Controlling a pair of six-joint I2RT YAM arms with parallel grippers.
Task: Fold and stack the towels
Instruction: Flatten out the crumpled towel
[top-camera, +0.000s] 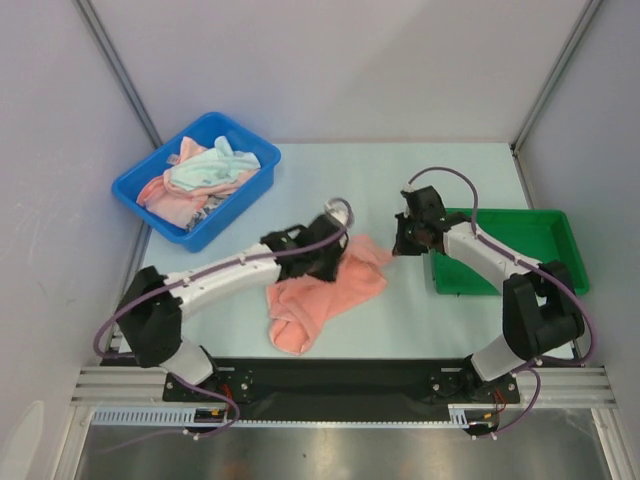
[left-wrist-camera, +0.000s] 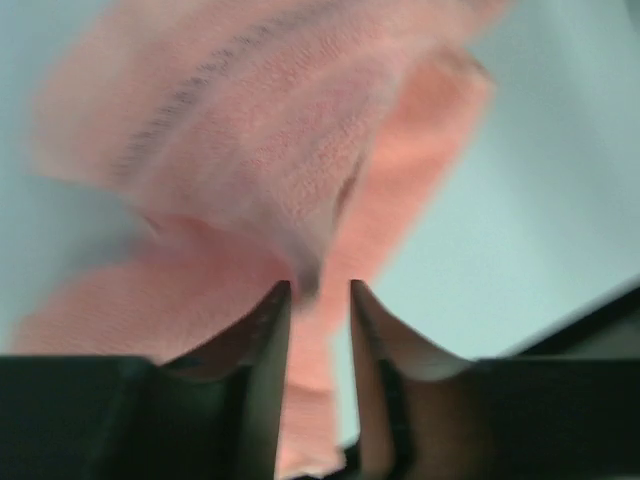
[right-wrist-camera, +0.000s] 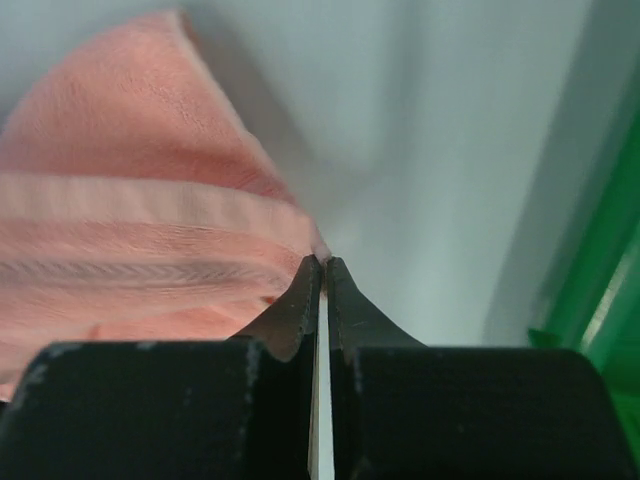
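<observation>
**Top external view: one towel out, nothing folded or stacked**

One pink towel (top-camera: 320, 295) lies rumpled on the table (top-camera: 400, 330) between my arms, not yet folded. The other towels (top-camera: 205, 170) sit heaped in the blue bin (top-camera: 135, 190) at far left. No folded stack shows anywhere, the green tray (top-camera: 560, 225) included. My right pincer (right-wrist-camera: 323, 262) is clenched, with the towel's corner right at its tips. Whether it pinches the cloth, I cannot tell. My left pincer (left-wrist-camera: 320, 288) has its jaws narrowly apart at a raised fold, and I cannot tell whether they grip it. I judge nearly the whole task is left.
</observation>
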